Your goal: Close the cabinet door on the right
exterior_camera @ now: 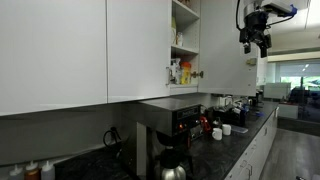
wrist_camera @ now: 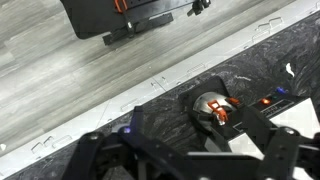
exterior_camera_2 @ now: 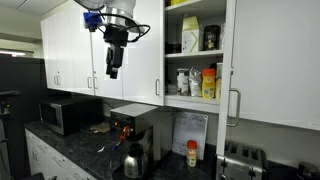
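The upper cabinet (exterior_camera_2: 195, 55) stands open, with bottles and jars on its shelves; it also shows in an exterior view (exterior_camera: 184, 45). Its white right door (exterior_camera_2: 275, 60) with a metal handle (exterior_camera_2: 237, 105) is swung out beside the opening, and shows in an exterior view (exterior_camera: 228, 50). My gripper (exterior_camera_2: 113, 68) hangs high in the air in front of the closed doors, well apart from the open door, and also shows in an exterior view (exterior_camera: 254, 42). In the wrist view the gripper (wrist_camera: 185, 145) is open and empty, pointing down at the dark counter.
A coffee maker (exterior_camera_2: 135, 135) with its pot (wrist_camera: 212, 105) stands on the dark counter (wrist_camera: 150, 95) below the gripper. A microwave (exterior_camera_2: 65, 113) and a toaster (exterior_camera_2: 245, 160) sit along the counter. Mugs (exterior_camera: 228, 128) stand further along. The grey wood floor (wrist_camera: 60, 70) lies beyond the counter edge.
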`<state>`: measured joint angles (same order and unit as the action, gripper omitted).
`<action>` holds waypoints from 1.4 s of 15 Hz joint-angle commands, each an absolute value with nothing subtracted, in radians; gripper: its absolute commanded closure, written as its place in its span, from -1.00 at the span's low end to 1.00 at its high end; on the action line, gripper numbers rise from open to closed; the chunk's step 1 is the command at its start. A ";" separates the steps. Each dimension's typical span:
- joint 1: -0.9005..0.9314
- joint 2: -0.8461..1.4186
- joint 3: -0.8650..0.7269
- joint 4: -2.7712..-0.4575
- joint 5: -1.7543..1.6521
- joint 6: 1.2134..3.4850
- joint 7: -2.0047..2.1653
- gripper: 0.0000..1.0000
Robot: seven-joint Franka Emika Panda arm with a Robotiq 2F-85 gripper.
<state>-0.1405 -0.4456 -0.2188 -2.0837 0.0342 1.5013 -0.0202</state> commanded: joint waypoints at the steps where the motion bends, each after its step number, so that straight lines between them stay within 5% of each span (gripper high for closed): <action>1: -0.174 -0.469 -0.224 -2.103 0.005 1.547 -0.042 -1.00; 21: -0.185 -0.532 -0.229 -2.104 -0.034 1.536 -0.056 -1.00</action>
